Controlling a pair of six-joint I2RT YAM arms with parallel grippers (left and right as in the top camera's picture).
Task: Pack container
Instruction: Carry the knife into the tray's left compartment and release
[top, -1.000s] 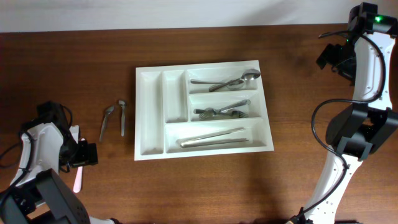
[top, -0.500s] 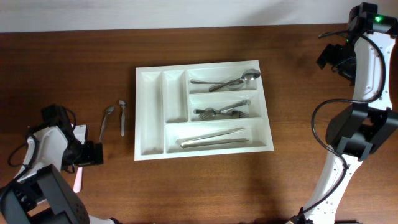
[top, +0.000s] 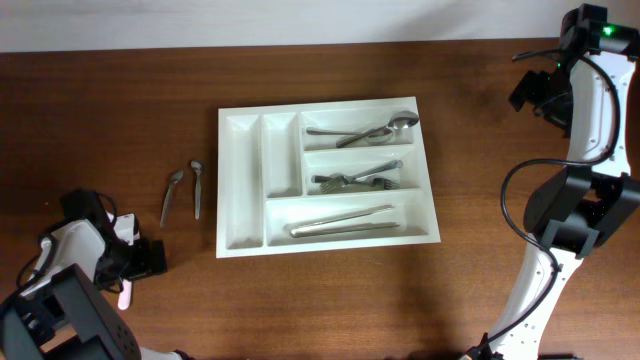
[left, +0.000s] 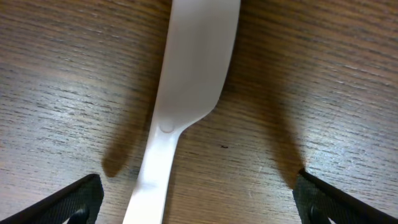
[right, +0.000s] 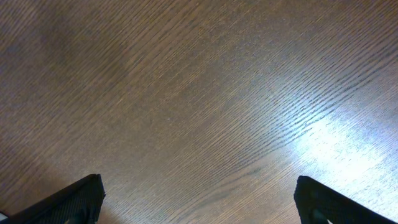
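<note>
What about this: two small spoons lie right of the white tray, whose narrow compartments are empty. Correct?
No. The overhead view shows the two small spoons left of the white tray, not right. Its narrow compartments are indeed empty.

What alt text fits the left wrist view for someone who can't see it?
A white plastic utensil lies on the wooden table, broad end at top, its handle running down between the open left gripper's fingertips, which show only at the bottom corners, clear of it.

A white plastic utensil (left: 189, 87) lies on the wood table (left: 323, 81), its handle running back between the left gripper's (left: 199, 202) wide-apart jaws, untouched.
</note>
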